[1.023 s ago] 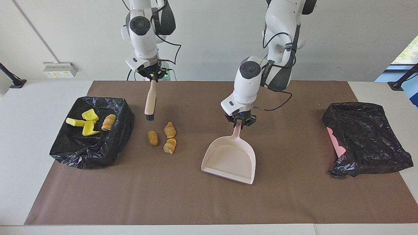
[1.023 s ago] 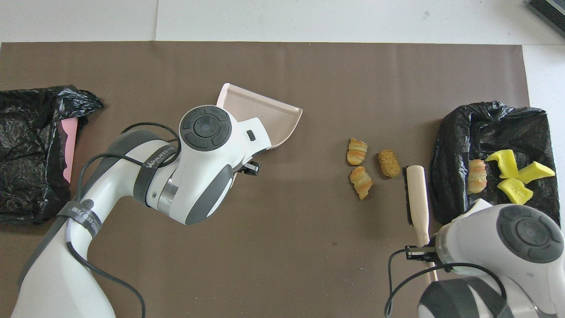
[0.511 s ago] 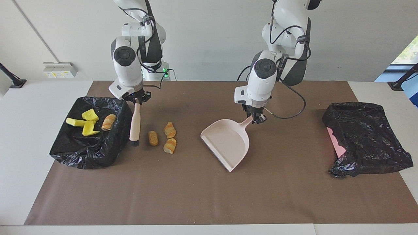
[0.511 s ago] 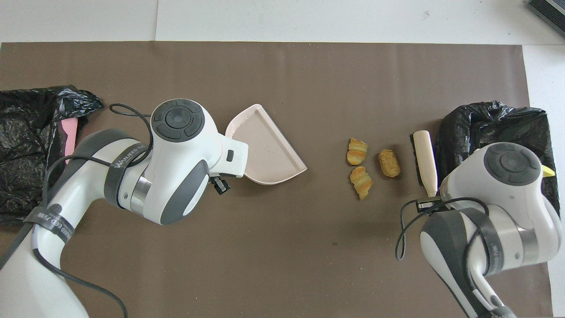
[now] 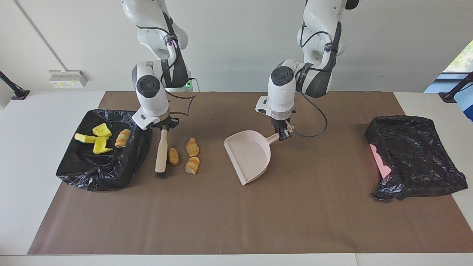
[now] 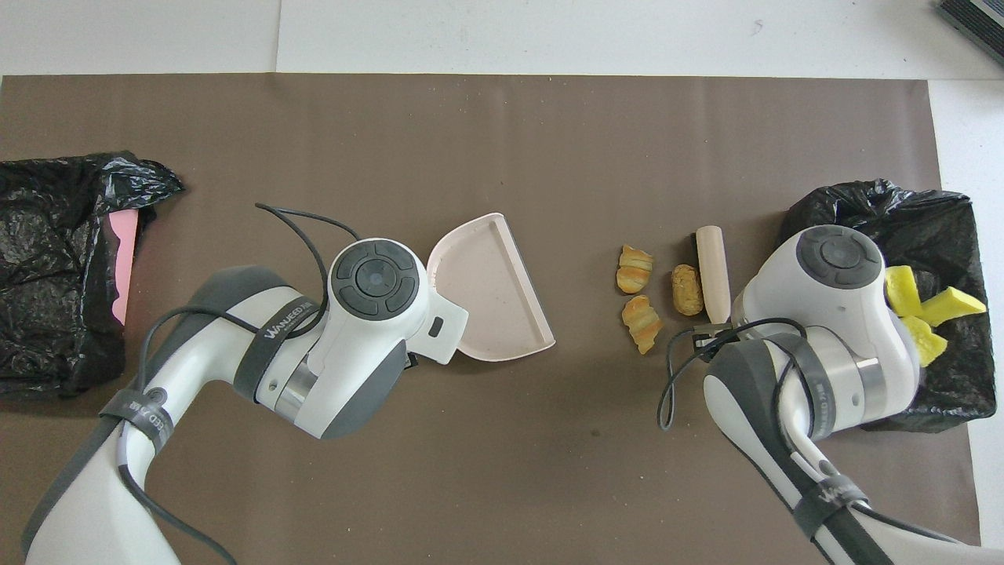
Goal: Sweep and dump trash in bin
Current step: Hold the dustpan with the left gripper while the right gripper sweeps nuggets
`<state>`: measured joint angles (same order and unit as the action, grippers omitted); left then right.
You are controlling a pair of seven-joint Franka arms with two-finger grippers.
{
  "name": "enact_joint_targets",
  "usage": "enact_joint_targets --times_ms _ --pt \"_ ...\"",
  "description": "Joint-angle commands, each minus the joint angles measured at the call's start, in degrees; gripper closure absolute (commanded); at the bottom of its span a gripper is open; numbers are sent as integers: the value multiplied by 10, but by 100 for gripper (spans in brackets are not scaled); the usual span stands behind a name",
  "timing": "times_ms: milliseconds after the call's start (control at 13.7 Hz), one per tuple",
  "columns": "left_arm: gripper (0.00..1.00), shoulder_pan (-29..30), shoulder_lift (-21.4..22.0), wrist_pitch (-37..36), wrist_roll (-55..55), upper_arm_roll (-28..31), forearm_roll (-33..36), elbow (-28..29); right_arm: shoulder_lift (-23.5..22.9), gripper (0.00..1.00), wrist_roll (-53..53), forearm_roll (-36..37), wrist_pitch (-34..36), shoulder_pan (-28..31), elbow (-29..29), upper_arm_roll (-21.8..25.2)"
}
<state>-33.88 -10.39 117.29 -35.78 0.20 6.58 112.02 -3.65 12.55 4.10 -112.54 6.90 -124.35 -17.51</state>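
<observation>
Trash first: three loose scraps sit on the brown mat [image 5: 236, 221] near the middle, toward the right arm's end. That's a brown nugget [image 5: 173, 156] and two orange-striped bread pieces [image 5: 192, 147] [image 5: 192, 164]. Three yellow chunks [image 5: 97, 139] and another striped piece [image 5: 123, 138] already lie on the black-bagged bin [image 5: 103, 166] at that same end.

The brush [image 5: 162, 152] now stands right beside the nugget, touching it or nearly so, between the nugget and the bin, bristles down on the mat. A second ago it hung up nearer the robots, with its bristle end off the mat. The right gripper [image 5: 163, 127] is clamped tight on the top of the handle.

The pink dustpan [image 5: 248, 155] has swung round since then: its open lip used to face away from the robots, now it faces the scraps. The left gripper [image 5: 282, 135] is closed on the dustpan's handle.

Room-wise, there's a clear strip of bare mat between the scraps and the dustpan lip. The mat farther from the robots is wide open too. A second black bag [image 5: 414, 155] with something pink peeking out sits well apart at the left arm's end.
</observation>
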Motion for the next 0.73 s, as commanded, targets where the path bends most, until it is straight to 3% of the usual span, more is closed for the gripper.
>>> enact_joint_targets --times_ms 0,219,658 --pt "100 -20 26 17 -8 2 13 47 -19 100 9 -51 -1 -23 20 -4" --pt "100 -24 49 25 -8 4 14 81 -36 100 2 -105 -1 -45 31 -12" --pt "100 -29 60 26 -7 4 19 102 -33 100 -8 -297 3 -109 46 -18"
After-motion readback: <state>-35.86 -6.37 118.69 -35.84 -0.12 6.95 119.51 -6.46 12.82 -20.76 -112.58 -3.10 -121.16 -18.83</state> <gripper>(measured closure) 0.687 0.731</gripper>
